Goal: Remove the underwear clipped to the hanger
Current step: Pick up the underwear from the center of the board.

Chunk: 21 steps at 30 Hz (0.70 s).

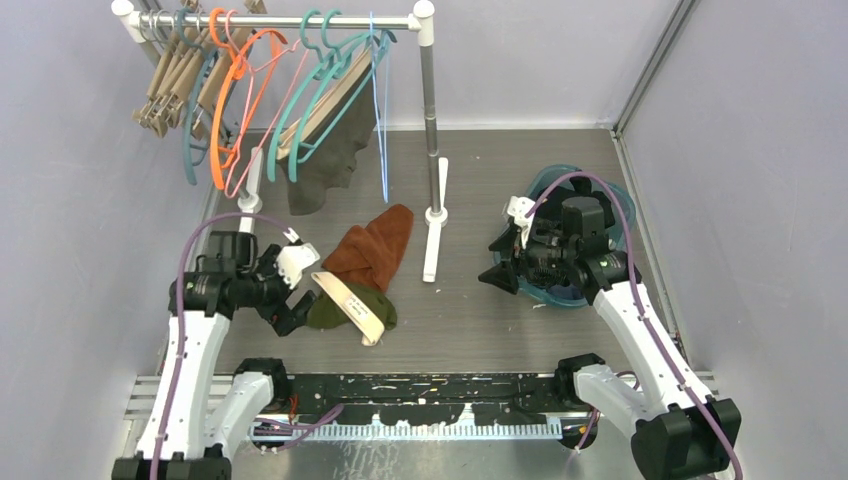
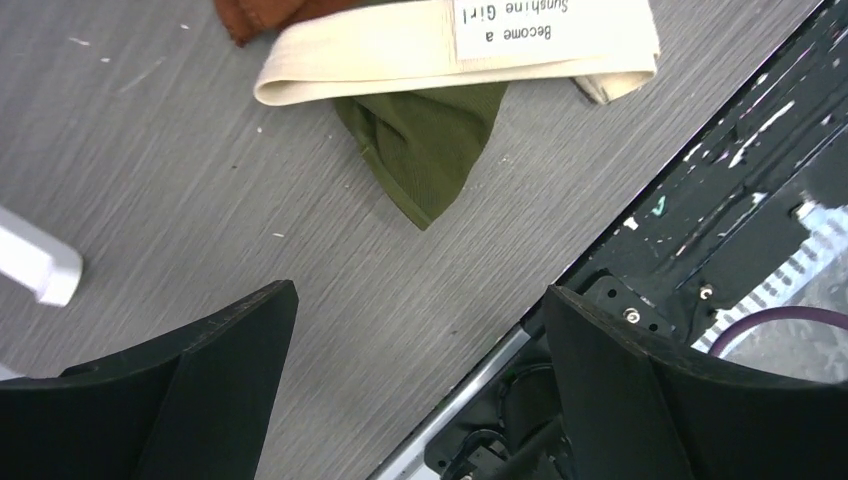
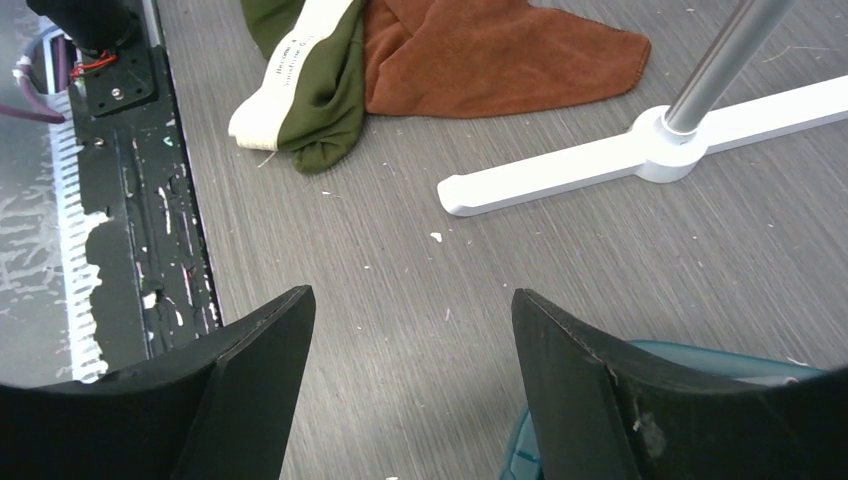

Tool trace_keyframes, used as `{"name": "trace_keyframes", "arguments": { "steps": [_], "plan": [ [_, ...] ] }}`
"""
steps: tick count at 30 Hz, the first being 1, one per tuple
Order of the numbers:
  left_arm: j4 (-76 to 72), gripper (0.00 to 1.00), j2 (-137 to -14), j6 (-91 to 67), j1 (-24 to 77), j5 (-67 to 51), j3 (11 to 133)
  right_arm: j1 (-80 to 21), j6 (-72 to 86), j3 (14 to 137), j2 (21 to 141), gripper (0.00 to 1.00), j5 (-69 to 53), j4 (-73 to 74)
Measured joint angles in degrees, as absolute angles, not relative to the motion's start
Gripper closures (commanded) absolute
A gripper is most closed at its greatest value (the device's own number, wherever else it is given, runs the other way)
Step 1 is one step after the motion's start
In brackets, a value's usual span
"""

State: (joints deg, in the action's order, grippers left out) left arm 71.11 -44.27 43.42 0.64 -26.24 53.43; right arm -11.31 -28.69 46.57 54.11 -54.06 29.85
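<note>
Olive underwear lies loose near the front edge of the table beside the left gripper, released and empty like the right gripper, while grey-brown underwear hangs on a hanger at the far edge, seemingly left to remove.

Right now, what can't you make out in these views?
- Clips on the hanging grey-brown underwear: top view, the teal hangers overlap them, and they are too small.
- Print on the waistband: left wrist view, partly cut off by the top edge.
- Contents of the teal basket: top view, the right arm covers it; right wrist view shows only the rim.
</note>
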Motion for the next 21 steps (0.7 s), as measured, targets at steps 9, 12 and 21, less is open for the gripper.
{"name": "trace_keyframes", "arguments": {
  "steps": [9, 12, 21],
  "plan": [
    [58.57, 0.09, -55.53, 43.07, 12.21, -14.94, 43.07, -9.61, -28.58, 46.09, 53.49, 0.22, -53.82, 27.9],
    [54.59, 0.12, -58.92, 42.44, 15.38, -10.68, 39.42, -9.52, -28.6, 45.87, 53.49, 0.22, -53.78, 27.83],
    [44.91, 0.39, -67.72, 38.54, 18.92, -6.28, 36.27, -9.52, -28.75, 45.71, 53.98, 0.22, -53.34, 27.83]
  ]
}}
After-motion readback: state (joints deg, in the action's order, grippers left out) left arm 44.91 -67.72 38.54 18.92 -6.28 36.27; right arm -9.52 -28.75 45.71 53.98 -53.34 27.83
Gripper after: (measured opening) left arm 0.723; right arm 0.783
